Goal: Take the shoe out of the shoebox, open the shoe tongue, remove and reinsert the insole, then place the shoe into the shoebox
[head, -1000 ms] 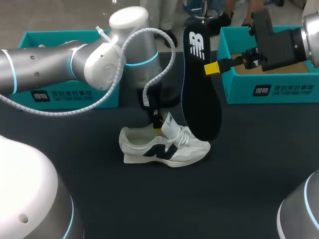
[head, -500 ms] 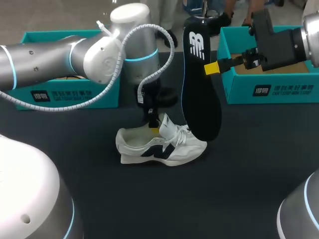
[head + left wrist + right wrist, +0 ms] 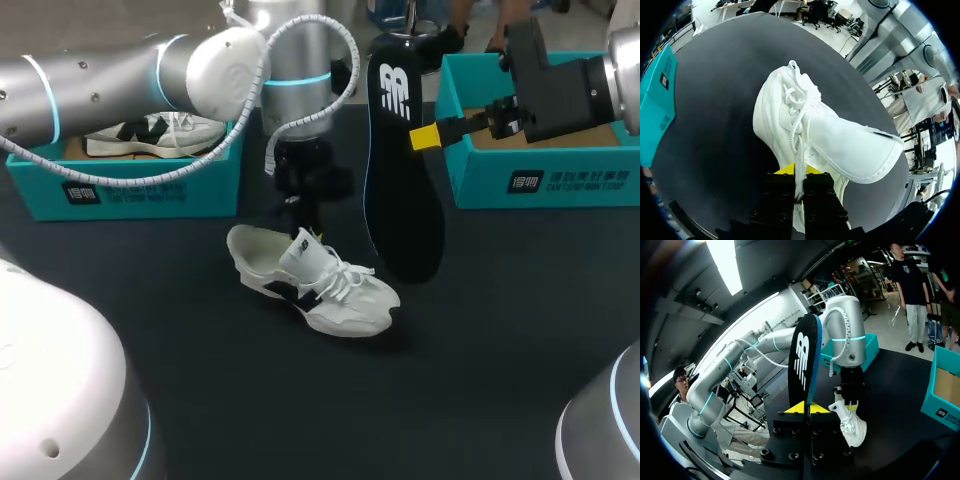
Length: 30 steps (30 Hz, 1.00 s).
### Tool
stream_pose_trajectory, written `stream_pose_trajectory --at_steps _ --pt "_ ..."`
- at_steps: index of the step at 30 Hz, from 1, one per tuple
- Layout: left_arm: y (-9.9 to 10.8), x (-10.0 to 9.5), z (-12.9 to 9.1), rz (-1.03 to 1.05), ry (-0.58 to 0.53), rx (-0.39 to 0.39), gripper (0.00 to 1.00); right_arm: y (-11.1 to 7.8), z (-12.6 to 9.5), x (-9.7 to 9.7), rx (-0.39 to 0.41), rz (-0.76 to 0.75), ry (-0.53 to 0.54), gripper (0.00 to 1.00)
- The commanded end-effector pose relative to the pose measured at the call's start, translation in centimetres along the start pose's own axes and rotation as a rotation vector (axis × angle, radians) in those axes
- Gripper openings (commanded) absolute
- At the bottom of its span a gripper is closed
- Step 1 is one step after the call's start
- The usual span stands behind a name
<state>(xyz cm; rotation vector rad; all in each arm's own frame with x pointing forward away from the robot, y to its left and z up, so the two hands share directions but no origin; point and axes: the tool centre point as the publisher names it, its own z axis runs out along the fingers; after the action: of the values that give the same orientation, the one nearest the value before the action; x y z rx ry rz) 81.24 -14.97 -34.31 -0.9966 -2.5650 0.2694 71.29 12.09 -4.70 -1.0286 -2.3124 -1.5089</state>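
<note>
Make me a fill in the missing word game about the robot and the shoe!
The right hand holds up the black ____.
The left hand grips the white ____.
There are ____ teal shoeboxes on the table.
Missing words: insole; shoe; two.

Shoe (image 3: 335, 300) cloth; insole (image 3: 400, 200) matt; table (image 3: 500, 350) matt.

White-and-black shoe (image 3: 335, 295), black insole (image 3: 402, 190), teal shoebox (image 3: 560, 182).
</note>
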Motion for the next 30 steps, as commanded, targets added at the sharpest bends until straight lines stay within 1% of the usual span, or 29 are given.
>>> stream_pose_trajectory --at_steps 1,2,3,4,5,6,9,12,14,15,17,24,25,27,28,30 --pt "-0.2 -0.5 -0.7 0.447 0.306 -0.030 0.00 0.2 0.3 -0.1 0.002 0.001 0.000 0.00" --pt "-0.3 -0.5 -0.8 0.452 0.307 -0.027 0.00 0.2 0.3 -0.1 0.002 0.001 0.000 0.00" --pt "-0.5 -0.5 -0.8 0.490 0.324 -0.068 0.00 0.2 0.3 -0.1 0.002 0.001 0.000 0.00" --pt "-0.7 -0.4 -0.8 0.538 0.325 -0.091 0.00 0.2 0.3 -0.1 0.002 0.001 0.000 0.00" --pt "-0.8 -0.4 -0.9 0.555 0.339 -0.091 0.00 0.2 0.3 -0.1 0.002 0.001 0.000 0.00" --pt "-0.9 -0.4 -0.9 0.603 0.352 -0.126 0.00 0.2 0.3 -0.1 0.002 0.001 0.000 0.00" --pt "-1.3 -0.7 -0.7 0.676 0.367 -0.193 0.00 0.2 0.3 -0.1 0.002 0.001 0.000 0.00" --pt "-1.6 -0.8 -0.7 0.719 0.369 -0.238 0.00 0.2 0.3 -0.1 0.002 0.001 0.000 0.00" --pt "-1.8 -1.0 -0.9 0.722 0.366 -0.244 0.00 0.2 0.3 -0.1 0.002 0.001 0.000 0.00" --pt "-1.9 -1.2 -1.1 0.678 0.340 -0.254 0.00 0.2 0.3 -0.1 0.002 0.001 0.000 0.00" --pt "-1.9 -1.4 -1.5 0.623 0.299 -0.203 0.00 0.2 0.3 -0.1 0.002 0.001 0.000 0.00" --pt "-1.9 -1.4 -1.5 0.623 0.299 -0.203 0.00 0.2 0.3 -0.1 0.002 0.001 0.000 0.00" --pt "-2.1 -1.4 -1.5 0.609 0.277 -0.187 0.00 0.2 0.3 -0.1 0.002 0.001 0.000 0.00" --pt "-2.4 -1.6 -1.2 0.607 0.283 -0.210 0.00 0.2 0.3 -0.1 0.002 0.001 0.000 0.00" --pt "-2.5 -1.7 -1.1 0.603 0.277 -0.203 0.00 0.2 0.3 -0.1 0.002 0.001 0.000 0.00" --pt "-2.7 -1.8 -0.8 0.620 0.287 -0.221 0.00 0.2 0.3 -0.1 0.002 0.001 0.000 0.00"
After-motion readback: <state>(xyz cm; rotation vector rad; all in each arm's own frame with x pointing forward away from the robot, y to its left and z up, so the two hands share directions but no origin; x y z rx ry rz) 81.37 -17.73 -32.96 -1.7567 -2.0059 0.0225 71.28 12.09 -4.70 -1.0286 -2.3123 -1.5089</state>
